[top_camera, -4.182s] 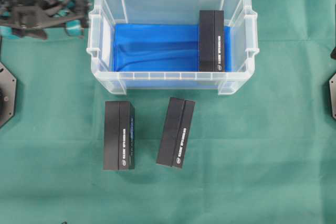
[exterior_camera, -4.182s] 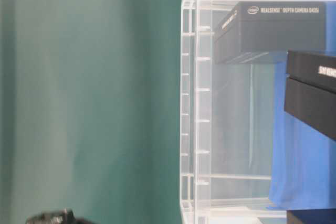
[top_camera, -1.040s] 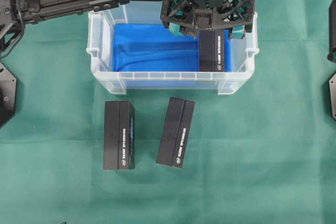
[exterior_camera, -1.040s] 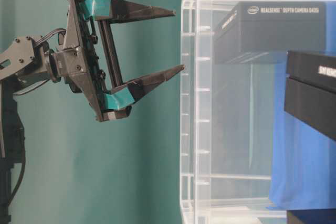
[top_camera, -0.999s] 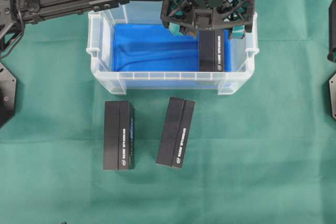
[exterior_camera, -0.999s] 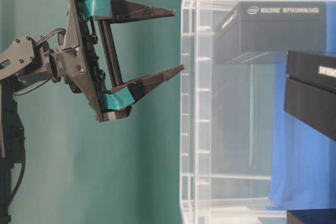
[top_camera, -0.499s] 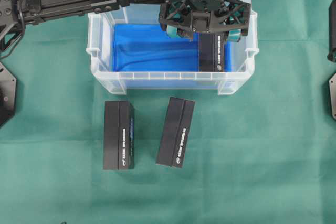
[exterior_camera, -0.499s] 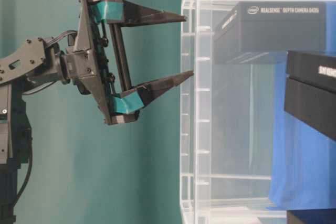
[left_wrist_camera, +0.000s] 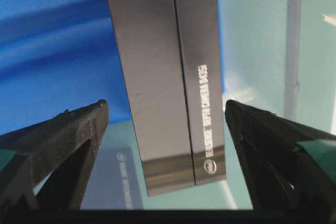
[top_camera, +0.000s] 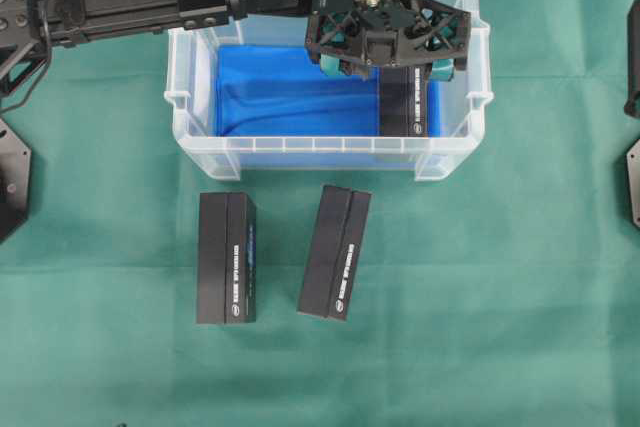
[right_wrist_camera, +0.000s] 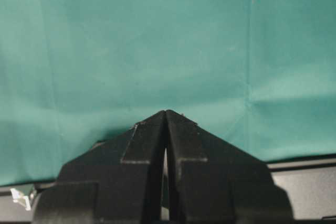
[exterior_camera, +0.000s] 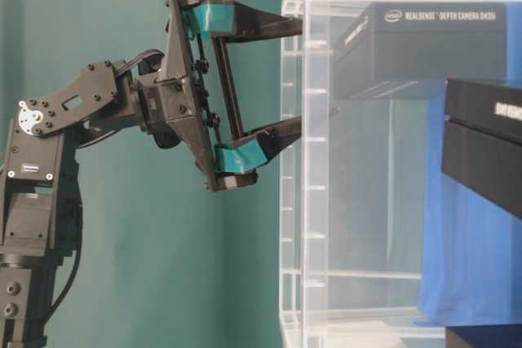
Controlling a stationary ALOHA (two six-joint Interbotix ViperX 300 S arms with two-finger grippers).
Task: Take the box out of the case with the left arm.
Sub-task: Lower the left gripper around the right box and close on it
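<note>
In the lower middle of the overhead frame two black boxes (top_camera: 227,258) (top_camera: 335,252) lie on the green counter (top_camera: 500,297). Behind them stands the case (top_camera: 190,97). The box (top_camera: 404,103) lies inside it at the right end. Above it, the left claw (top_camera: 391,65) is wide open around the box and grips nothing. The right claw (right_wrist_camera: 165,116) has its fingers pressed together.
</note>
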